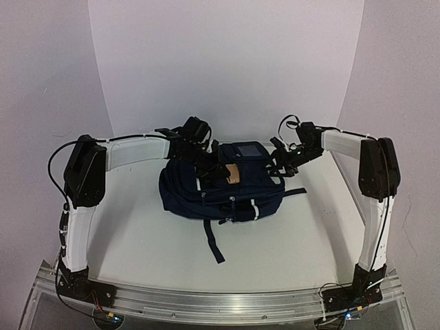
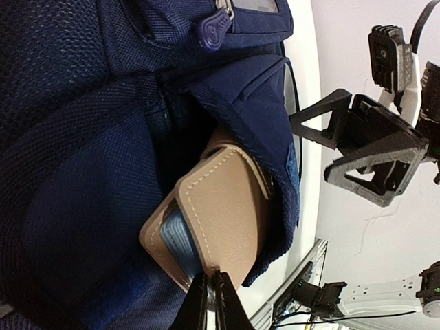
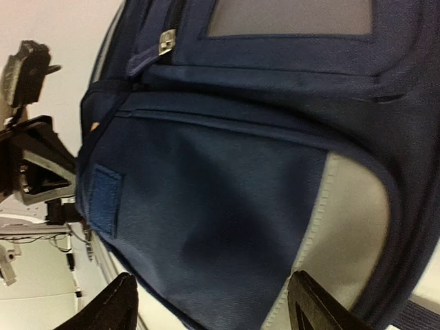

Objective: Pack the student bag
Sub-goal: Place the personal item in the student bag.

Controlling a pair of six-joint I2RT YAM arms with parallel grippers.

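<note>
The student bag (image 1: 220, 196), dark navy with pale stripes, lies in the middle of the white table. A tan stitched leather case (image 2: 227, 206) with a blue ribbed inside sticks halfway out of an open pocket of the bag (image 2: 69, 137). My left gripper (image 2: 212, 289) is shut on the case's lower corner. From above, the case (image 1: 234, 173) shows as a tan patch on top of the bag under the left gripper (image 1: 221, 169). My right gripper (image 3: 213, 302) stands open close over the bag's side panel (image 3: 227, 192), at the bag's right end (image 1: 278, 165), with nothing between its fingers.
A black strap (image 1: 213, 244) trails from the bag toward the near edge, and a shorter one (image 1: 295, 191) points right. An aluminium rail (image 1: 227, 302) with both arm bases runs along the front. A white curved backdrop rises behind.
</note>
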